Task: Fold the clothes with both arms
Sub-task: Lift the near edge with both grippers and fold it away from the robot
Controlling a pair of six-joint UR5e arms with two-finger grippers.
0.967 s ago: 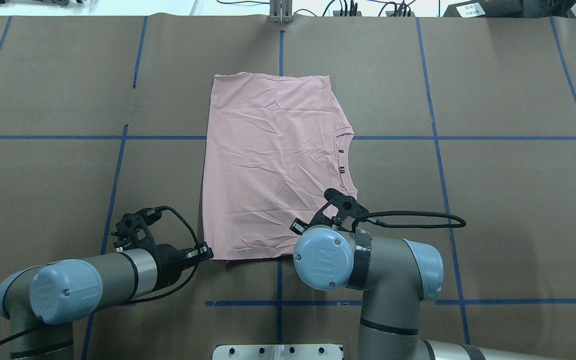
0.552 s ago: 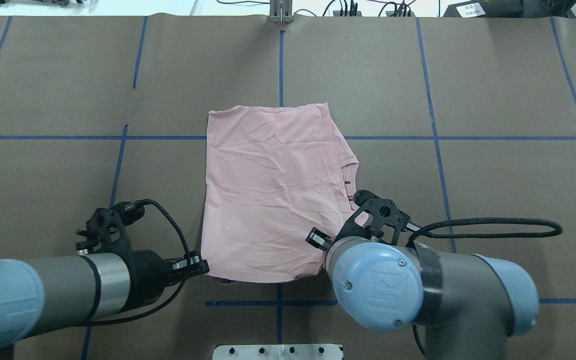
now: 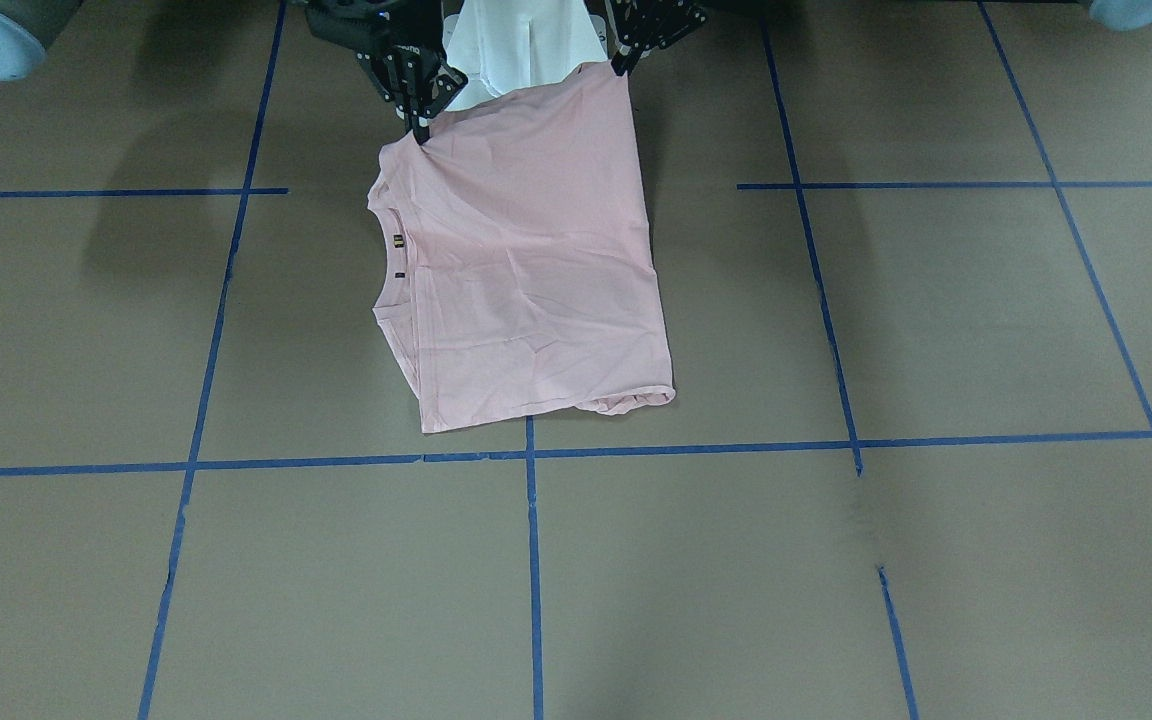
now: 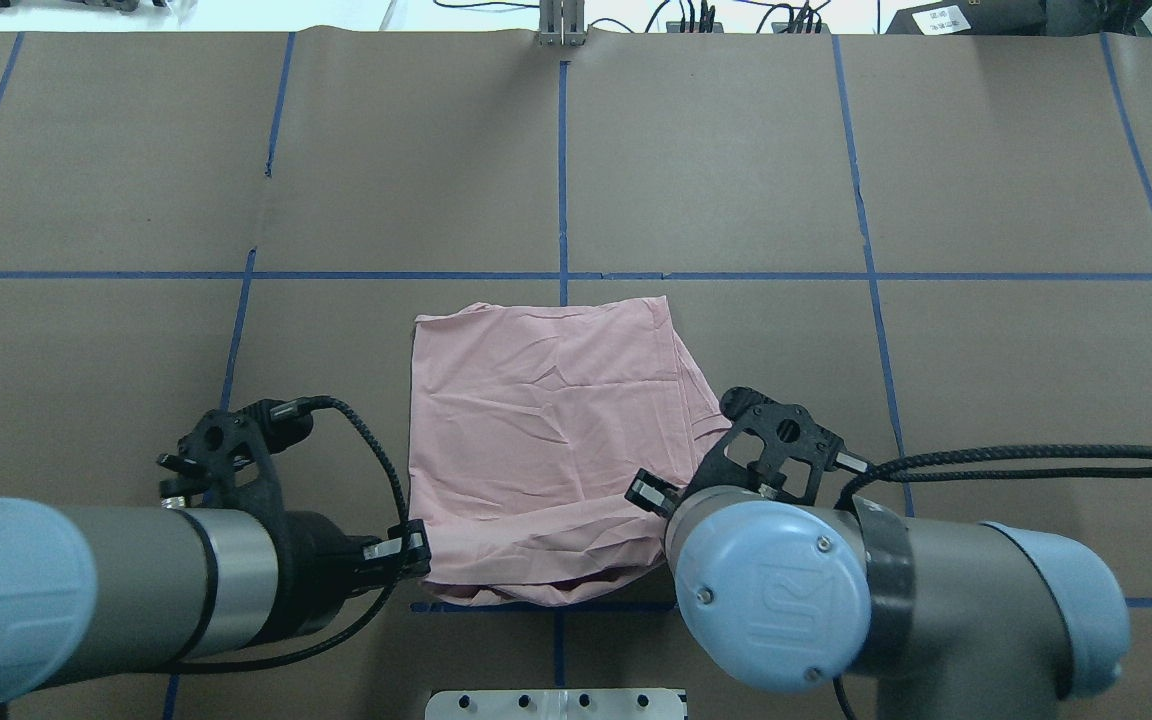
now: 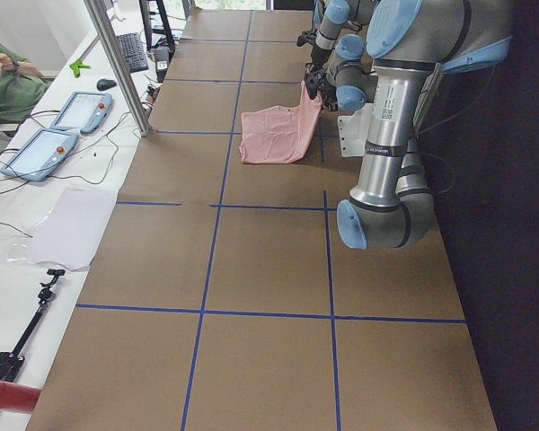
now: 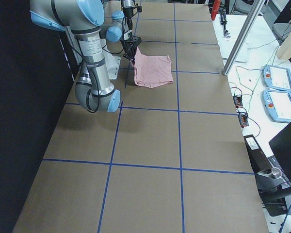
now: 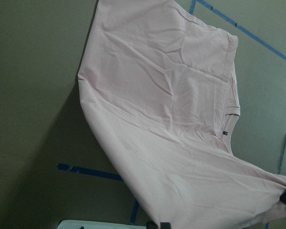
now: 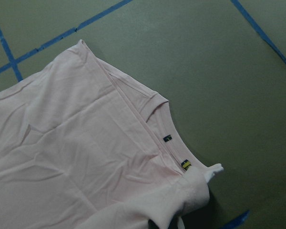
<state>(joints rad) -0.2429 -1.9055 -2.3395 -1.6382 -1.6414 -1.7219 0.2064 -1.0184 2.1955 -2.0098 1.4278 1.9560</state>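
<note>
**A:** So, how do the grippers stand?

**B:** Left gripper (image 4: pixel 418 553) is clamped on the shirt's (image 4: pixel 546 440) near left corner. Right gripper (image 3: pixel 422 128) pinches the near right corner, beside the collar (image 8: pixel 174 143).

**A:** And the shirt itself?

**B:** Plain side up. Its near edge is held up above the table (image 4: pixel 986 400) between the two grippers, sagging a little in the middle. The far part lies flat and creased, with the far hem just short of a crosswise blue tape line (image 4: pixel 736 276).

**A:** Anything on the collar?

**B:** Two small tags (image 8: pixel 167 138) sit inside it, on the robot's right side.
</note>
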